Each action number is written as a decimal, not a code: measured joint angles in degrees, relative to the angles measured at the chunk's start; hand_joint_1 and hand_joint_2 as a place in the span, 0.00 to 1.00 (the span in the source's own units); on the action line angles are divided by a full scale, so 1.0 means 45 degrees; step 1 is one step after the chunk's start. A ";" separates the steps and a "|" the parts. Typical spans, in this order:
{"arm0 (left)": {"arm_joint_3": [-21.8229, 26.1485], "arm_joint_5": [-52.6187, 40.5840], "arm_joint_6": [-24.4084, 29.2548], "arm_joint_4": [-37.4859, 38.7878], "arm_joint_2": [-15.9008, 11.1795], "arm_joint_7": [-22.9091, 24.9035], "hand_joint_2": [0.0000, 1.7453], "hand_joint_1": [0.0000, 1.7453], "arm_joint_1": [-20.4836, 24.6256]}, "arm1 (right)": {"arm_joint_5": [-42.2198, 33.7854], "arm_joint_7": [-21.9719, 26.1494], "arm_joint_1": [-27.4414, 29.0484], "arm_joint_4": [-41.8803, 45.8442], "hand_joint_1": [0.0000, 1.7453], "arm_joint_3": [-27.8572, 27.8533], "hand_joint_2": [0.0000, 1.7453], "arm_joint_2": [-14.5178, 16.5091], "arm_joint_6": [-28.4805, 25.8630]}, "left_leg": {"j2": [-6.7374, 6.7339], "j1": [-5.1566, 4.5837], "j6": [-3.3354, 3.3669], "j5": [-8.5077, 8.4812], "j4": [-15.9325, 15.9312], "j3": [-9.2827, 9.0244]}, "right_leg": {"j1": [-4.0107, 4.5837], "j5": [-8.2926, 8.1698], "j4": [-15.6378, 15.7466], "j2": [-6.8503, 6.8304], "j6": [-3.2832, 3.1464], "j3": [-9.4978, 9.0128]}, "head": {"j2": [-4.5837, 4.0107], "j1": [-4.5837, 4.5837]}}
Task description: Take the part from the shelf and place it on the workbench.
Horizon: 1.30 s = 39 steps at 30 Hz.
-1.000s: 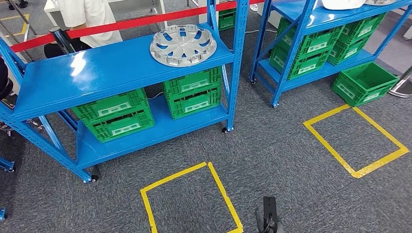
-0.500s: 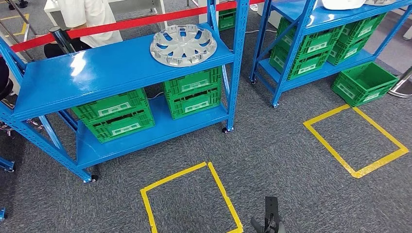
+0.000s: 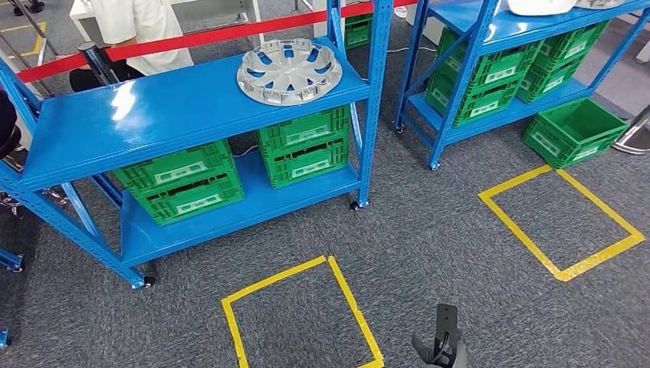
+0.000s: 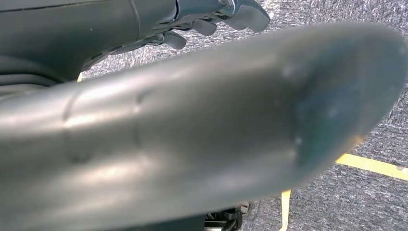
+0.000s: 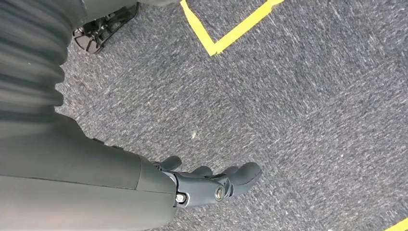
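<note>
Grey carpet runs under everything I see, marked with yellow tape squares. From my right hand outward: its fingers hang loosely extended over bare floor, grasping nothing. My left hand shows clearly past a blurred grey part; its fingers are extended, holding nothing. In the head view a dark piece of my rig at 6 o'clock has slid rightward over the last second while the scene held fixed, so I judge my right arm is moving, not my body. The part, a silver hubcap, lies flat on the blue shelf top at 11 o'clock, near its right upright. Open carpet lies between; a red barrier and a seated person are behind the shelf
</note>
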<state>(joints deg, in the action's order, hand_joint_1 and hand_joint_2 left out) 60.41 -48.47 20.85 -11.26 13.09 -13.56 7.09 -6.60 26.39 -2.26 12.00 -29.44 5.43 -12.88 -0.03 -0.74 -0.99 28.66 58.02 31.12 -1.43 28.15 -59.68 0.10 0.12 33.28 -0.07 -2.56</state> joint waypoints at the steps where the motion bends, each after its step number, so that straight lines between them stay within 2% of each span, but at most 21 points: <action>1: 0.0000 0.0011 0.0000 0.0000 0.0000 -0.0002 0.00 0.00 0.0000 | -0.0014 0.0151 -0.0002 0.0000 0.00 -0.0029 1.00 -0.0013 0.0035 | 0.0000 0.0000 0.0001 0.0000 0.0000 0.0000 | 0.0000 0.0000 0.0000 0.0000 0.0000 0.0000 | 0.0000 0.0000; 7: 0.0000 0.0049 -0.0004 0.0000 0.0005 -0.0008 0.00 0.00 0.0006 | -0.0028 0.1918 -0.0230 0.0135 0.00 -0.0254 1.00 -0.0399 0.0140 | -0.0001 -0.0001 0.0009 -0.0006 0.0001 0.0001 | -0.0001 -0.0006 0.0000 0.0002 0.0007 -0.0002 | 0.0000 -0.0002; 11: 0.0015 0.0083 -0.0004 0.0000 0.0002 -0.0008 0.00 0.00 0.0011 | 0.0339 0.2956 -0.0525 0.0912 0.00 -0.0375 1.00 -0.0787 0.0042 | -0.0002 -0.0009 0.0022 -0.0013 0.0010 0.0005 | -0.0019 -0.0021 0.0000 0.0004 0.0031 -0.0004 | 0.0000 -0.0003; 17: 0.0106 0.0216 -0.0004 0.0000 -0.0011 -0.0008 0.00 0.00 0.0005 | 0.1696 0.3048 -0.0934 0.3386 0.00 -0.0379 1.00 -0.1045 -0.0221 | -0.0004 -0.0017 0.0044 -0.0026 0.0023 0.0008 | -0.0030 -0.0037 0.0001 0.0008 0.0057 -0.0001 | 0.0000 -0.0002; 25: 0.0200 0.0242 -0.0011 0.0000 -0.0015 -0.0007 0.00 0.00 0.0001 | 0.2705 0.3048 -0.0950 0.5563 0.00 -0.0262 1.00 -0.1015 -0.0425 | 0.0005 -0.0017 0.0050 -0.0030 0.0029 0.0022 | -0.0034 -0.0041 0.0000 0.0007 0.0062 0.0000 | 0.0000 -0.0001; 37: 0.0325 0.0310 -0.0242 0.0000 -0.0052 -0.0091 0.00 0.00 0.0008 | 0.5890 0.2521 -0.0304 1.1224 0.00 0.1512 1.00 -0.0107 -0.0692 | 0.0004 -0.0017 0.0057 -0.0036 0.0030 0.0022 | -0.0027 -0.0042 0.0000 0.0006 0.0064 0.0003 | 0.0000 -0.0002; 39: 0.0325 0.0318 -0.0255 0.0000 -0.0064 -0.0106 0.00 0.00 0.0010 | 0.6172 0.2474 -0.0183 1.2092 0.00 0.1875 0.50 0.0019 -0.0650 | 0.0004 -0.0017 0.0057 -0.0036 0.0030 0.0021 | -0.0027 -0.0042 0.0000 0.0007 0.0064 0.0003 | 0.0000 -0.0001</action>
<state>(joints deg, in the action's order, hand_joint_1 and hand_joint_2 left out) 61.88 -47.04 19.70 -11.26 12.80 -14.03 7.14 21.18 37.53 -3.09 66.41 -21.00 5.52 -15.81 -0.01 -0.82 -0.73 28.50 58.16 31.21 -1.55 27.96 -59.68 0.13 0.41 33.30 -0.07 -2.56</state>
